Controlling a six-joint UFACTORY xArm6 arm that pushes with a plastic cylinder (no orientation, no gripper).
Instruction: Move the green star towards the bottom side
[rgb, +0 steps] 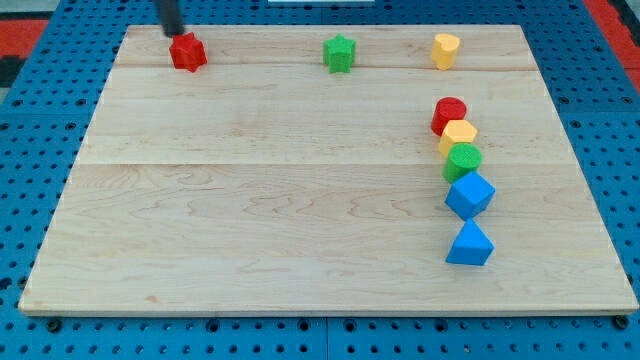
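Note:
The green star (340, 53) lies near the top edge of the wooden board (250, 200), around the middle. My tip (175, 31) is at the top left, just above and touching or almost touching the red star (187, 52). The tip is far to the left of the green star.
A yellow block (446, 50) lies right of the green star. On the right, a column runs downward: red cylinder (449, 115), yellow hexagon (459, 135), green cylinder (463, 160), blue cube (470, 194), blue triangular block (470, 245). Blue pegboard surrounds the board.

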